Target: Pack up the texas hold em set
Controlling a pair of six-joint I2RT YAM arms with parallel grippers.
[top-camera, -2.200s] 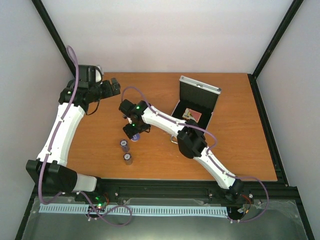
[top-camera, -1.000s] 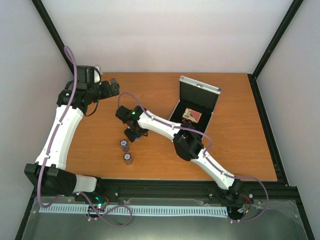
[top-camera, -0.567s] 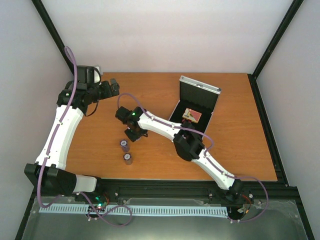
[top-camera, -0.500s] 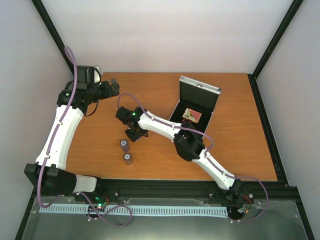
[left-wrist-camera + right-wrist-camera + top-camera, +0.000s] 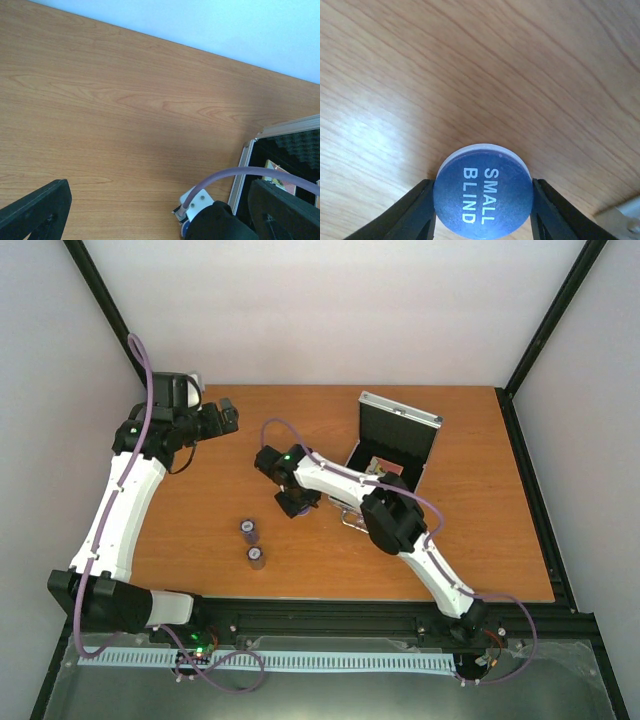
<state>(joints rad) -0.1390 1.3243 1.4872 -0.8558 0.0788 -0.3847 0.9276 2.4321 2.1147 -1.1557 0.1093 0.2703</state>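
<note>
The right gripper (image 5: pixel 482 202) is pinching the blue token (image 5: pixel 481 196), one finger pressed to each side of the disc. It's a round piece with a dark blue face and a pale rim showing at its upper edge. "SMALL BLIND" is printed across it in white capitals on two lines. Bare wood grain fills the wrist view behind it; whether the token touches the table (image 5: pixel 480 540) cannot be told.

From above, the right gripper (image 5: pixel 296 504) sits just left of the silver case (image 5: pixel 400 425), near its front left corner. The case stands open with its lid raised. It has bright aluminium edging and a black interior, and the left wrist view shows ridged foam lining in the case (image 5: pixel 292 145). The pink-red card box (image 5: pixel 388 468) lies inside it, partly hidden by the right arm.

Two dark chip stacks wait well left of the case, toward the arm bases. One chip stack (image 5: pixel 250 531) is closer to the case and the other stack (image 5: pixel 256 557) stands just beside it, both upright with pale tops.

The left gripper (image 5: pixel 225 417) hangs far to the case's left. Its black fingers (image 5: pixel 35 210) are spread wide, with nothing between them.
</note>
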